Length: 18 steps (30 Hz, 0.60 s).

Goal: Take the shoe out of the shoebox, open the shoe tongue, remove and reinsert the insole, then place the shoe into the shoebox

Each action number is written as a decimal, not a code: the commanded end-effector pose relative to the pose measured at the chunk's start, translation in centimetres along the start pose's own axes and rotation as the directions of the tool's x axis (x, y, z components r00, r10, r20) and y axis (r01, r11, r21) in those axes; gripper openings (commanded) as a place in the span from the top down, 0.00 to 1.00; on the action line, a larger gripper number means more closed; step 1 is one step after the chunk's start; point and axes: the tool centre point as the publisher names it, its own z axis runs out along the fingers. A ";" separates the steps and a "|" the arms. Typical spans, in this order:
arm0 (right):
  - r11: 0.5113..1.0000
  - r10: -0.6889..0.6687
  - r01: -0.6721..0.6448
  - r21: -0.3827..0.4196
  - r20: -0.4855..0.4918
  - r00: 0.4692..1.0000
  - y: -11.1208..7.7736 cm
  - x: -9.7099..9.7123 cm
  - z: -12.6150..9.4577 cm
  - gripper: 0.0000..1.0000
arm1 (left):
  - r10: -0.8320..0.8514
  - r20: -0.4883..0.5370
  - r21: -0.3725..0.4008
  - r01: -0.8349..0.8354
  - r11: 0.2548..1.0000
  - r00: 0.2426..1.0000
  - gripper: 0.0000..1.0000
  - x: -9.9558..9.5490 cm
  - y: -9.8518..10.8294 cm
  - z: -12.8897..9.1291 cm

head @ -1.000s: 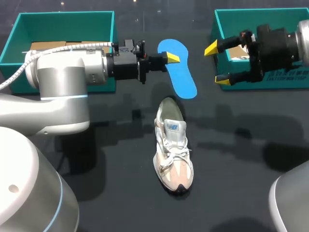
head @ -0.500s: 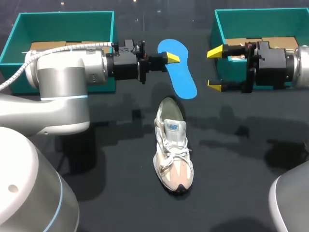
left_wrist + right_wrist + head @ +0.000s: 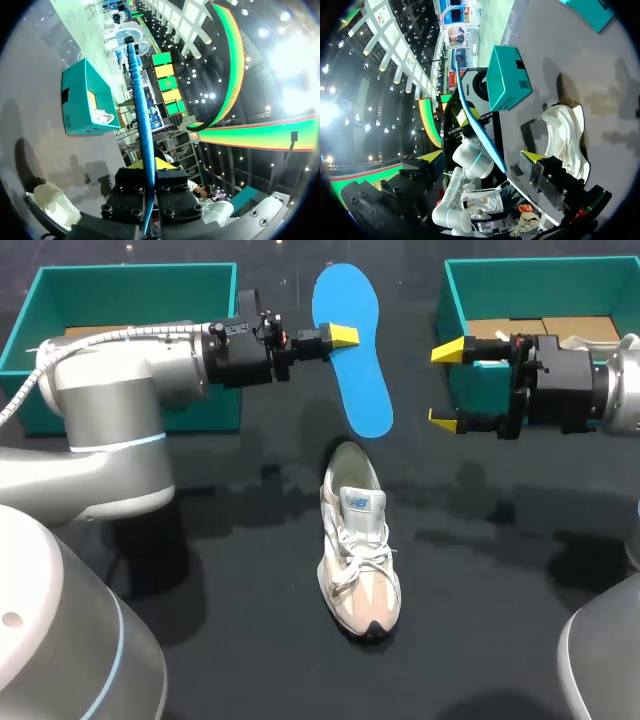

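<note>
The blue insole (image 3: 350, 345) hangs in the air beyond the shoe's heel, and my left gripper (image 3: 340, 337) is shut on its edge near the wide end. Seen along the left wrist, the insole (image 3: 141, 115) stands edge-on, clamped between the fingers. The beige and white shoe (image 3: 358, 540) lies upright on the black table with its toe toward the front edge and its laces loose. My right gripper (image 3: 446, 384) hovers open to the right of the insole, in front of the right teal shoebox (image 3: 455, 300), holding nothing. In the right wrist view the insole (image 3: 475, 125) and the shoe (image 3: 565, 135) lie ahead.
A second teal box (image 3: 215, 415) stands at the back left, behind my left arm. Both boxes have brown cardboard inside, and the right one also holds some white paper (image 3: 580, 340). Open black table surrounds the shoe.
My left gripper has carried the insole further up and back. The right gripper turned and levelled out, staying open.
</note>
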 end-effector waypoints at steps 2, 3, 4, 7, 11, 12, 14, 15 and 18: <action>1.000 0.001 -0.001 0.000 0.002 1.000 0.1 0.0 0.2 0.00 | 0.426 -0.094 0.035 -0.425 0.905 0.900 1.00 0.0 0.4 -0.8; 1.000 0.001 -0.001 0.000 0.002 1.000 0.1 0.0 0.2 0.00 | 0.426 -0.094 0.035 -0.425 0.905 0.900 1.00 0.0 0.4 -0.8; 1.000 0.001 -0.001 0.000 0.002 1.000 0.1 0.0 0.2 0.00 | 0.426 -0.094 0.035 -0.425 0.905 0.900 1.00 0.0 0.4 -0.8; 1.000 0.001 -0.001 0.000 0.002 1.000 0.1 0.0 0.2 0.00 | 0.426 -0.094 0.035 -0.425 0.905 0.900 1.00 0.0 0.4 -0.8; 1.000 0.001 -0.001 0.000 0.002 1.000 0.1 0.0 0.2 0.00 | 0.622 -0.092 0.042 -0.621 0.783 0.778 1.00 0.5 1.1 -0.9; 1.000 0.001 -0.001 0.000 0.002 1.000 0.1 0.0 0.2 0.00 | 0.674 -0.089 0.038 -0.674 0.738 0.733 1.00 0.6 1.2 -0.9; 1.000 0.001 -0.001 0.000 0.002 1.000 0.1 0.0 0.2 0.00 | 0.808 -0.088 0.057 -0.807 0.588 0.582 1.00 0.9 1.5 -0.8; 1.000 0.001 -0.001 0.000 0.002 1.000 0.1 0.0 0.2 0.00 | 0.874 -0.079 0.060 -0.873 0.485 0.480 1.00 0.9 1.7 -0.8; 1.000 0.001 -0.001 0.000 0.002 1.000 0.1 0.0 0.2 0.00 | 0.992 0.012 0.051 -0.990 0.129 0.129 1.00 0.8 2.2 -0.7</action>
